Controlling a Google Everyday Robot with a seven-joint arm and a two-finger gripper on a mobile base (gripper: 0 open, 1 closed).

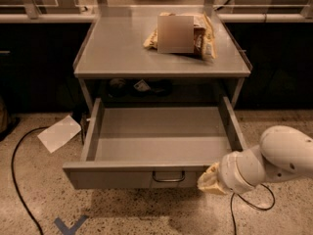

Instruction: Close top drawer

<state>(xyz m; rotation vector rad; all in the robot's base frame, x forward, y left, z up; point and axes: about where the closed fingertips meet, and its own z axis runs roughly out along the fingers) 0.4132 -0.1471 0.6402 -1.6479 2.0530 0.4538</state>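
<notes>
The top drawer [117, 178] is a wide, shallow grey metal drawer, pulled far out of the grey cabinet and empty inside. A small dark wire handle [168, 177] sits at the centre of its plain front. My gripper [209, 181] is at the end of the white arm [274, 158], low at the right, right next to the right end of the drawer front. Only its pale tip shows.
A brown snack bag [203, 33] lies on the cabinet top [117, 53]. A white sheet of paper [59, 132] and a black cable [19, 180] lie on the speckled floor at the left. Blue tape [68, 225] marks the floor in front.
</notes>
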